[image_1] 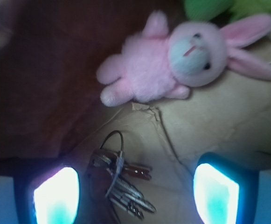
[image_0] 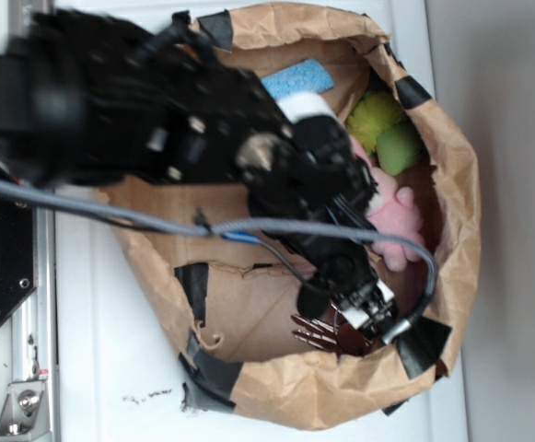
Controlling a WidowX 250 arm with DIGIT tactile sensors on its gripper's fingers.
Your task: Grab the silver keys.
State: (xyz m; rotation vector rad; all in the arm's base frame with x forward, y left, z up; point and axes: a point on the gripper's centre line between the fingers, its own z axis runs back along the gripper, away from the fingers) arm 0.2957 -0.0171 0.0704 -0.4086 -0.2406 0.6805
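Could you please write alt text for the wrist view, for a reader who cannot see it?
The silver keys lie on brown paper between the open tool's two glowing fingers, not yet gripped. Beyond them a pink plush bunny lies on its back, with something green at the top edge.

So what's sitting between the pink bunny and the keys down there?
Nothing but bare brown paper. In the wrist view, only the creased bag floor separates the pink bunny from the silver keys. The open pincer straddles the keys.
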